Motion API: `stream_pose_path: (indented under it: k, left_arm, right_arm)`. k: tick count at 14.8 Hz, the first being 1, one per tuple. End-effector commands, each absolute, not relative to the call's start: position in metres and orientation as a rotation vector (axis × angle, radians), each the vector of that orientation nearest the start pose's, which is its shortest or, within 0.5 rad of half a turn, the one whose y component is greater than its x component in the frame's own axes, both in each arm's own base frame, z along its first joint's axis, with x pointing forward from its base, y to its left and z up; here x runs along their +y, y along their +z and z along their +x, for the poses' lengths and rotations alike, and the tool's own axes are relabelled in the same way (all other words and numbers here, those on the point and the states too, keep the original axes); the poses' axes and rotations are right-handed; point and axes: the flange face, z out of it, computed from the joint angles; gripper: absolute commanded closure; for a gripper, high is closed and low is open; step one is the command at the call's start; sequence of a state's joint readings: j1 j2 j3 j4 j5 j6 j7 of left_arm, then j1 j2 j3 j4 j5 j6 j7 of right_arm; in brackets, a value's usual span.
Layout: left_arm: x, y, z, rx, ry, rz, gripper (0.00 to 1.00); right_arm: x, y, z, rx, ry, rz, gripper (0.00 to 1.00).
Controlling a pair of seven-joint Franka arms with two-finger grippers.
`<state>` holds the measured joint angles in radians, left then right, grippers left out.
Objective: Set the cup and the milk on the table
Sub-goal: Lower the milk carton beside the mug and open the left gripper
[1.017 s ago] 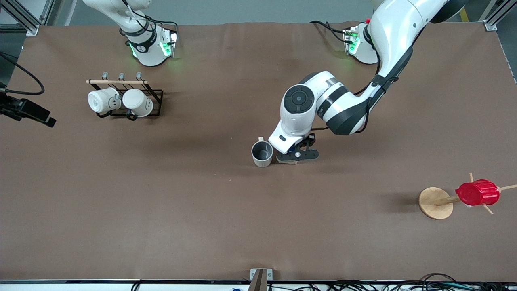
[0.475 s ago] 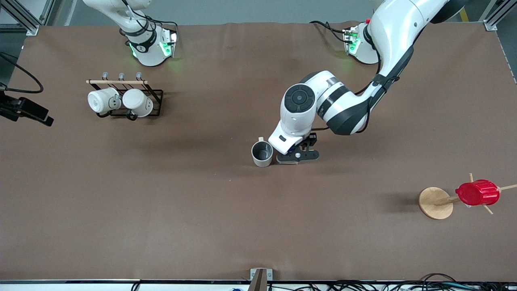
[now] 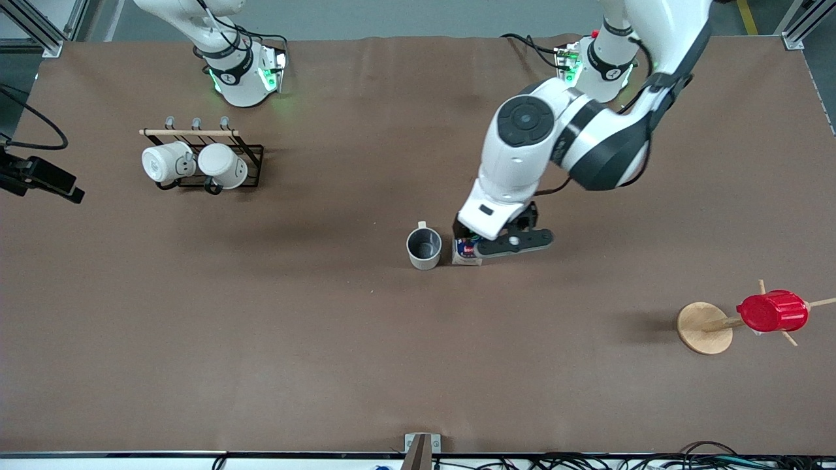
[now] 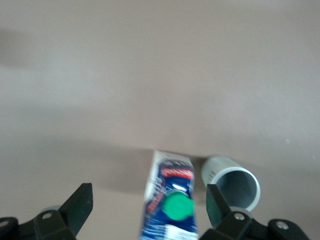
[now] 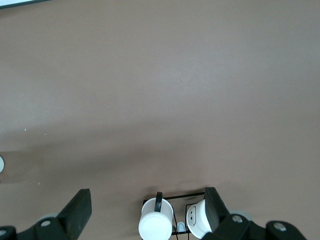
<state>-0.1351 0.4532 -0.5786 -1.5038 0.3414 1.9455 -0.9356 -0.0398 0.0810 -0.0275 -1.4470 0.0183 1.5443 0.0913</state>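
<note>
Brown matte sheeting covers the whole table (image 3: 261, 365), faintly creased, with the two arm bases along the edge farthest from the front camera. Near the middle of the table the cup (image 3: 424, 247) stands upright, mouth up, its small handle turned toward the bases; the milk (image 3: 466, 251) stands upright just beside it, toward the left arm's end, green cap on top. Both rest on the sheet and neither is gripped, so the placing looks done, with the pair set close together as one neat group. The left end effector (image 3: 506, 243) hangs over the milk with its fingers spread wide; in the left wrist view they stand well clear of the carton on either side (image 4: 167, 200), with the cup (image 4: 231, 182) next to it, which reads as a release, and the sensible next move would be straight up to avoid tipping the carton. The right end effector (image 5: 145, 217) is at the left edge of the front view; its wrist camera shows the fingers wide apart, holding nothing, over a black wire rack (image 3: 202, 163) near the right arm's base, where that arm waits. Counted: one cup, one milk carton, two white mugs (image 3: 166, 162) lying on their sides in the rack, and one red ribbed cup (image 3: 772, 311) hung on a wooden peg stand (image 3: 703, 328) toward the left arm's end, nearer the front edge.
</note>
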Motion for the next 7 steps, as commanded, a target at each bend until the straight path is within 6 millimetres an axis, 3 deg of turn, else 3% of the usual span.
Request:
stream_pose_path:
  k: [1,3,7]
  left_arm:
    - [-0.336,0.470,0.568,-0.268,-0.168,-3.113,0.00]
    - [-0.287,0.490,0.573,-0.251,-0.144,-3.146,0.00]
    - [-0.190,0.522,0.565,-0.248,-0.171,-3.168,0.00]
  right_arm:
    - [-0.038,0.640,0.569,0.235,-0.029,-3.129,0.00]
    - [-0.038,0.640,0.569,0.235,-0.029,-3.129,0.00]
    - [-0.039,0.639,0.570,0.236,-0.029,-3.131,0.00]
